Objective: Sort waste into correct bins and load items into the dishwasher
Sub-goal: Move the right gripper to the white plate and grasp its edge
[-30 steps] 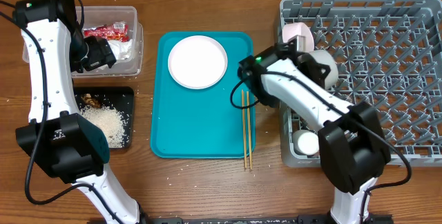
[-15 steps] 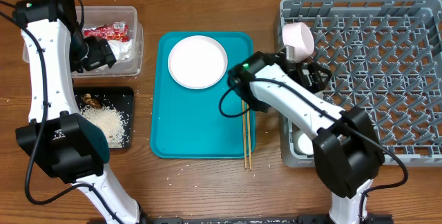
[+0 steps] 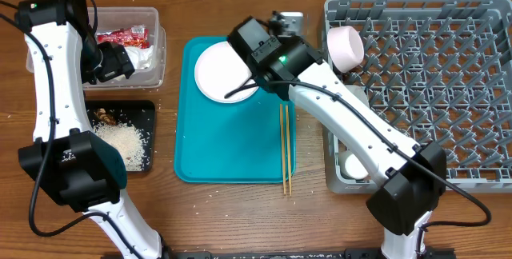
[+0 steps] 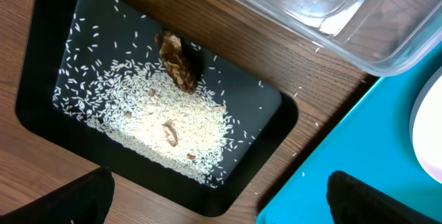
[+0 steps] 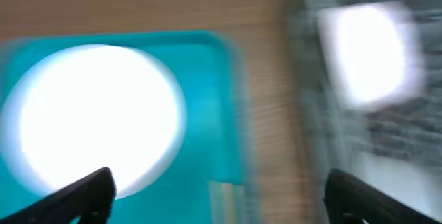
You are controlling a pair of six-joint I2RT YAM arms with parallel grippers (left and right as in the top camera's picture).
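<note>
plate may slip

the right claw, open and empty, hovers at the far right corner of the teal tray. the plate lies flat at the tray's far end; a shallow rim pinch could skid it onto the chopsticks.

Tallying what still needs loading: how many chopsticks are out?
2. One chopstick and the other chopstick lie side by side along the teal tray's right edge. The right arm may hide others in the rack.
</note>
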